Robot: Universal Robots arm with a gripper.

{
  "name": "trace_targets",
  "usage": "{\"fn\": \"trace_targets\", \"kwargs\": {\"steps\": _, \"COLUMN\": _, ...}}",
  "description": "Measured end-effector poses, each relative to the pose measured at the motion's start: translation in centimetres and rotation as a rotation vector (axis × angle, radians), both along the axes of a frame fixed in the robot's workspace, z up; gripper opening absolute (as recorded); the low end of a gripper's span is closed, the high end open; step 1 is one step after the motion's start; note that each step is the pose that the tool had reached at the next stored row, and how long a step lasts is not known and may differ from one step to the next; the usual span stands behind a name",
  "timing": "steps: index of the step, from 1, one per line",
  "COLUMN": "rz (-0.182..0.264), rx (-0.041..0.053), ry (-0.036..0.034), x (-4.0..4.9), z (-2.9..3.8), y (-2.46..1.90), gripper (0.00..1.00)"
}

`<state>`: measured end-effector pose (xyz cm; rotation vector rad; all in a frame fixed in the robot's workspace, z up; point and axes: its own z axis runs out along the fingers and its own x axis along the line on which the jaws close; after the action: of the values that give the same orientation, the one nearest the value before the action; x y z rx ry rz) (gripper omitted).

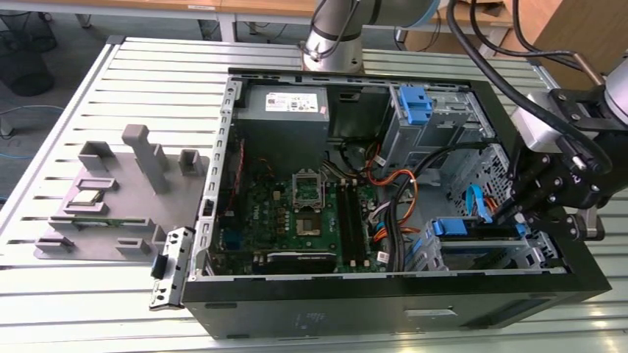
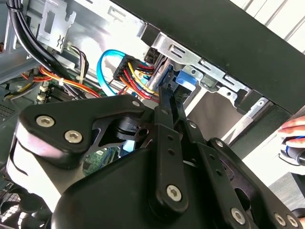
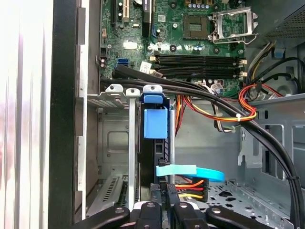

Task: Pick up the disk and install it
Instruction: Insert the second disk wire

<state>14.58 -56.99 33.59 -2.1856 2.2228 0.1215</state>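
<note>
The disk [image 1: 473,229] sits edge-up in the lower drive cage at the exterior view's right of the open computer case [image 1: 393,294]. In the first wrist view its dark edge [image 3: 153,160] stands between metal cage walls, with the blue side rail [image 3: 155,121] on its end. My gripper [image 1: 520,215] hangs over that cage. In the second wrist view its two thin fingers [image 2: 167,107] lie close together, tips at the blue rail [image 2: 183,78] and the coloured power cables. The fingers' bases frame the disk's near end in the first wrist view, where the gripper [image 3: 167,212] looks shut.
Black and coloured cables [image 1: 402,184] cross the case beside the cage. A grey power-supply box [image 1: 294,103] and a second blue bracket [image 1: 415,103] sit at the back. A grey fixture [image 1: 108,191] stands at the exterior view's left. A hand [image 2: 293,129] shows outside the case.
</note>
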Motion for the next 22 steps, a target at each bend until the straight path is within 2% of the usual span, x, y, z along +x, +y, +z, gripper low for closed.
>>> {"fn": "trace_targets", "kwargs": {"steps": 7, "rz": 0.0, "rx": -0.0052, "ry": 0.0, "x": 0.0, "z": -0.38, "y": 0.04, "gripper": 0.17}}
{"fn": "trace_targets", "kwargs": {"steps": 22, "rz": 0.0, "rx": -0.0053, "ry": 0.0, "x": -0.01, "z": -0.85, "y": 0.05, "gripper": 0.17}}
